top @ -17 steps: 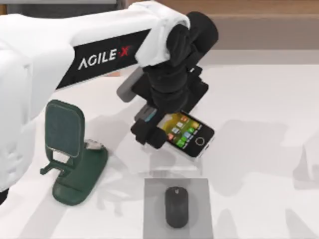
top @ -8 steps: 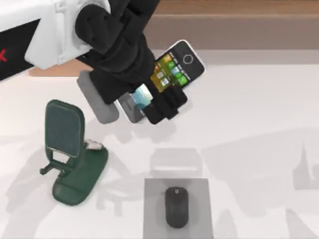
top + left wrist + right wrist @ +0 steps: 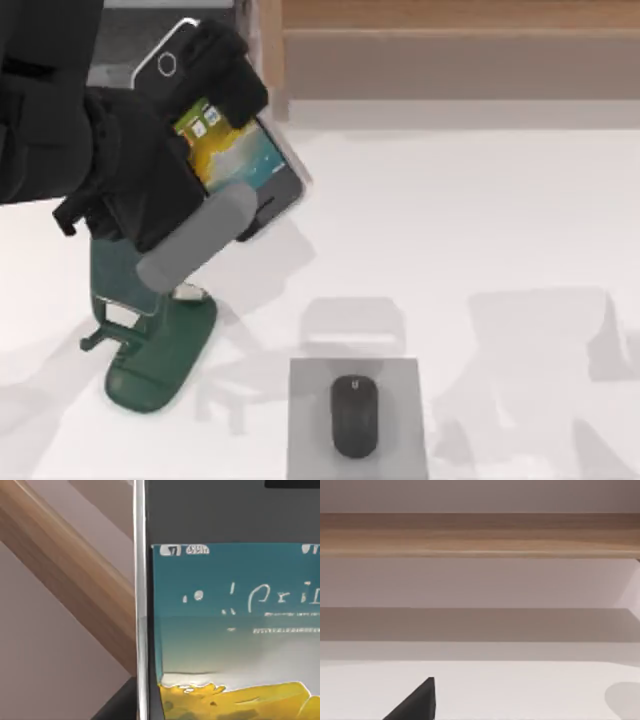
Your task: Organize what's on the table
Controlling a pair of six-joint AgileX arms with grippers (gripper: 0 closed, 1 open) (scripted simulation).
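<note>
Top view shows the left gripper (image 3: pixel 215 135) in the upper left of the frame, its fingers pinching a phone (image 3: pixel 235 160) clear of the table (image 3: pixel 480 240). The phone's lit screen faces up toward the camera. Its long axis runs diagonally, from the round button end at the upper left down to the lower right.

The relation that matters is phone to stand. The green phone stand (image 3: pixel 150 335) sits on the table at the lower left of the frame, directly below the gripper in the picture, and the arm's dark body hides the top of its back plate. The phone lies just above and a little right of the stand, so the coming move is judged to be a short one, down and leftward, with the phone tipped to lean against the plate. The left arm is plainly the nearer one. Right wrist view shows a wooden shelf (image 3: pixel 480 535) and a dark corner of the right gripper (image 3: pixel 417 702); whether its fingers are spread cannot be told.

A mouse (image 3: pixel 354 415) rests on a grey pad (image 3: pixel 310 420) at the bottom centre, well apart from the stand.

Compared with half a second ago, the phone has travelled from the upper middle of the frame to the upper left and has turned, its button end swinging from upper right to upper left. Stand, mouse and pad have not moved.
</note>
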